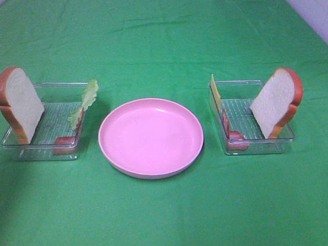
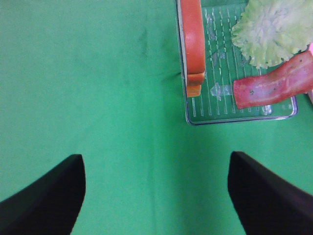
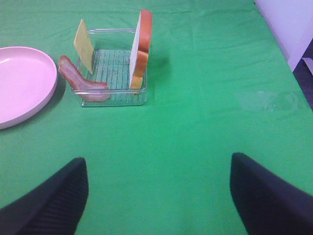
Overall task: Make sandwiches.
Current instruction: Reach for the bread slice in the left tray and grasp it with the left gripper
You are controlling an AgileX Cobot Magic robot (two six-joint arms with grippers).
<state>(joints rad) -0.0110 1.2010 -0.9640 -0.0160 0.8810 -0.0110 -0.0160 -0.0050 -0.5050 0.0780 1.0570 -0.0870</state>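
The sandwich parts stand apart in two clear trays. The left tray (image 1: 38, 151) holds an upright bread slice (image 1: 19, 103), a lettuce leaf (image 1: 84, 100) and a bacon strip (image 1: 65, 144). The right tray (image 1: 256, 149) holds a bread slice (image 1: 276, 102), a cheese slice (image 1: 215, 90) and bacon (image 1: 232, 132). Neither gripper shows in the high view. My left gripper (image 2: 156, 196) is open and empty over cloth, short of the bread (image 2: 191, 44), lettuce (image 2: 274, 29) and bacon (image 2: 274, 85). My right gripper (image 3: 156, 196) is open and empty, well back from the bread (image 3: 141, 49), cheese (image 3: 84, 46) and bacon (image 3: 80, 81).
A round pink plate (image 1: 119, 154) lies between the two trays, with nothing on it; its rim also shows in the right wrist view (image 3: 46, 98). Green cloth covers the table. A white wall edge (image 3: 288, 24) stands at the far right.
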